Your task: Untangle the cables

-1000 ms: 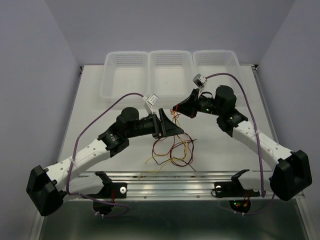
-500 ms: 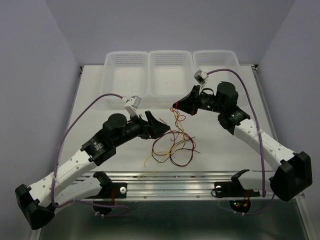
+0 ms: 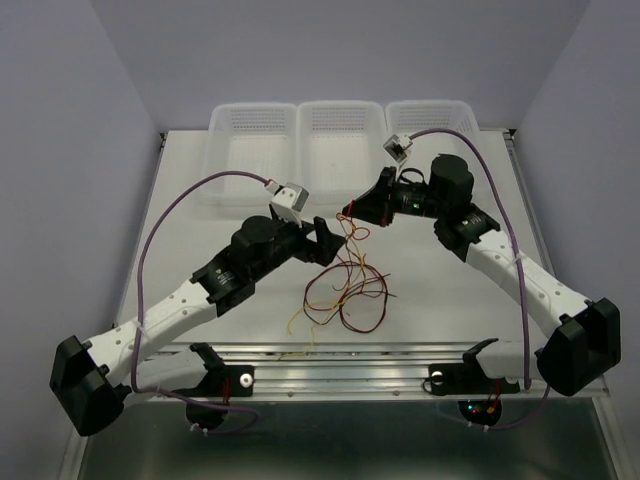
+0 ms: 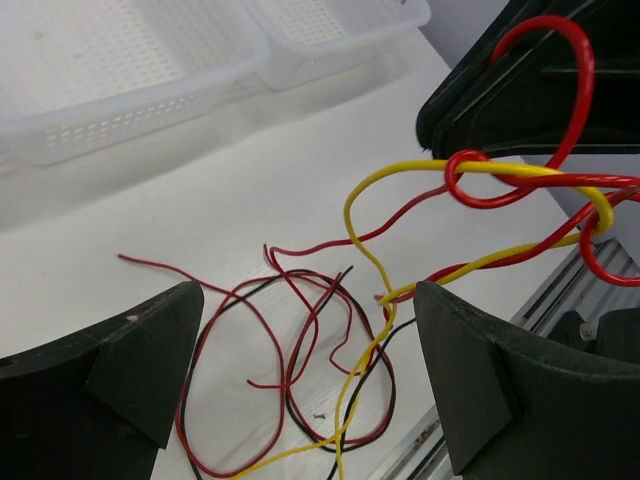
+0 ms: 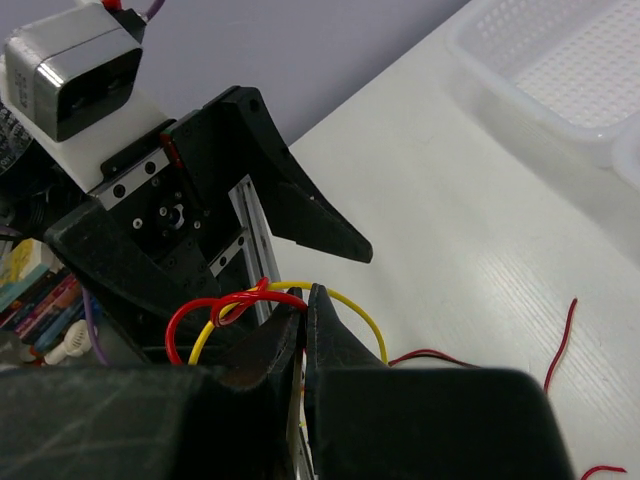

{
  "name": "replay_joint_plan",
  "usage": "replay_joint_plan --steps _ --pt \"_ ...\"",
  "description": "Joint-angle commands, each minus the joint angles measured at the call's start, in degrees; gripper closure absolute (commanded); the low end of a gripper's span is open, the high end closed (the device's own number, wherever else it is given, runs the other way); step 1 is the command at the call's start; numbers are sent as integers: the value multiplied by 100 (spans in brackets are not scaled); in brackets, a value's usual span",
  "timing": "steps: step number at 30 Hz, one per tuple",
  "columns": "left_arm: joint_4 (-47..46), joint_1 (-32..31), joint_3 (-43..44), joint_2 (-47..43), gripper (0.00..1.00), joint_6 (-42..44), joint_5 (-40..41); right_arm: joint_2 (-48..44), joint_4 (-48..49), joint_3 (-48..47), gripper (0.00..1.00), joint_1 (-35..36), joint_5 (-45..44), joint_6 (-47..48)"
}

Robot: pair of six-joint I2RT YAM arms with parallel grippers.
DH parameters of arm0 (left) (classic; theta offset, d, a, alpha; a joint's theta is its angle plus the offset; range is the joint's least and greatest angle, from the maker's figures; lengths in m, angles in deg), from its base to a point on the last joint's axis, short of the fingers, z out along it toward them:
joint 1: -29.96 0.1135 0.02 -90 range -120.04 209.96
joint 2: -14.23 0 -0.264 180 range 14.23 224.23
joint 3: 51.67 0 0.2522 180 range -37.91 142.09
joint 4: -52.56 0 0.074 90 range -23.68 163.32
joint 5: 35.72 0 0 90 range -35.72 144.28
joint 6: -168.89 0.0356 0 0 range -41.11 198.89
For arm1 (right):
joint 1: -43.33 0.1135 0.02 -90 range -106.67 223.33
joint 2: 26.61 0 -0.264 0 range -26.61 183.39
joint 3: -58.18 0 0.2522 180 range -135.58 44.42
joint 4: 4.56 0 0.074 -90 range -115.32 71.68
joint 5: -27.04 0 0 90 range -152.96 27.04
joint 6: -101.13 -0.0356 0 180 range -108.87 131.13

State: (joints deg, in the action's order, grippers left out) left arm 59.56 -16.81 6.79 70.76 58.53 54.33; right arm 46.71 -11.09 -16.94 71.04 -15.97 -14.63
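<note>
Red-yellow cables [image 4: 500, 170], dangling from right gripper [image 5: 306, 300]

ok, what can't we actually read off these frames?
- Right wrist: the right gripper is shut on the cables; its fingers hide which strands are pinched.
- Left wrist: loops of the red-yellow knot run off the right edge.
- Top external: cable crossings are too thin to tell over from under.

Your left arm [image 3: 170, 310] and right arm [image 3: 520, 280]: white links, black joints, trailing purple cables [image 3: 215, 177], black wedge-shaped gripper fingers [image 4: 490, 390].
</note>
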Motion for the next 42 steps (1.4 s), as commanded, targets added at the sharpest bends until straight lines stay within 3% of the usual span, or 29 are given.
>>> replay_joint_plan --steps 1,5,9,14,18,24,25,27,29,33,36,42 --pt "-1062 -8 275 120 1 586 -357 7 -72 -306 99 7 101 -131" --pt "-1108 1 459 419 4 594 -112 -11 -125 -297 99 7 127 -157" --pt "-1143 1 696 701 21 682 -67 -37 -116 -271 99 7 136 -219" --pt "-1239 1 759 947 32 814 -67 -98 -116 -306 99 7 258 -307" --pt "-1380 1 732 974 56 823 187 -169 -116 -315 99 7 338 -360" --pt "-1889 1 416 781 58 911 -171 -160 -125 -315 99 7 426 -509" --pt "-1916 1 407 754 63 911 -181 -169 -116 -306 99 7 391 -518" --pt "-1925 1 372 736 83 902 -164 -178 -116 -289 99 7 364 -544" --pt "-1969 1 302 701 93 885 -102 -160 -107 -271 99 7 382 -579" --pt "-2066 1 205 736 85 981 -426 -186 -107 -288 99 7 320 -711" --pt "-2109 1 196 850 71 955 -585 -230 -107 -341 99 7 364 -869" --pt "-2329 1 398 1175 69 929 -866 -266 -116 -324 99 7 417 -1185"
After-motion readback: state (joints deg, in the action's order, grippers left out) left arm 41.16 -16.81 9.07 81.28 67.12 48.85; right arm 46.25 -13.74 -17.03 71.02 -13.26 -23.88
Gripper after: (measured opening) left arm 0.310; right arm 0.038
